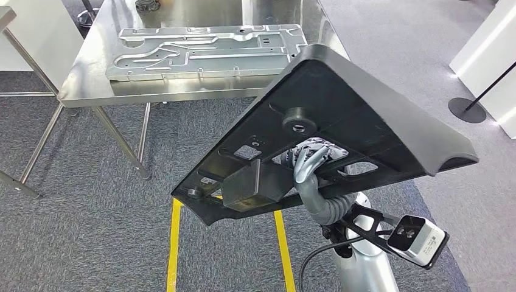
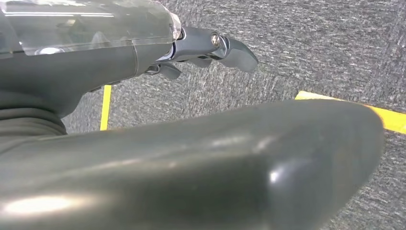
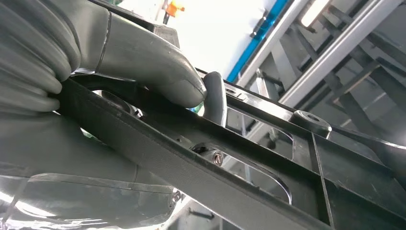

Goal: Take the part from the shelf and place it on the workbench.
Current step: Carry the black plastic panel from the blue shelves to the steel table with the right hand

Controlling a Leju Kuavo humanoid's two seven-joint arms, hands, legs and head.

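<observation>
The right hand [image 1: 313, 159] gripped the black plastic part [image 1: 341, 115] from its underside, with the fingers [image 1: 304, 155] wrapped through an opening in the ribbed structure. In the right wrist view, the thick grey thumb [image 3: 158, 72] pressed against a rib of the part [image 3: 268, 167], and a darker finger passed through a cut-out just beyond the thumb. The part was held up in the air, tilted, with its broad smooth side facing away from the hand and its moulded bosses and rectangular box section facing the head camera.

Ahead of the hand and well apart from it stood the steel workbench [image 1: 91, 79], which carried a flat grey metal plate [image 1: 207, 52] with routed channels. Below the hand, yellow floor lines [image 1: 175, 243] ran across the grey carpet [image 1: 79, 231].

The left hand [image 2: 210, 48] hung over the carpet with its fingers partly curled and nothing visible in them; it was open.
</observation>
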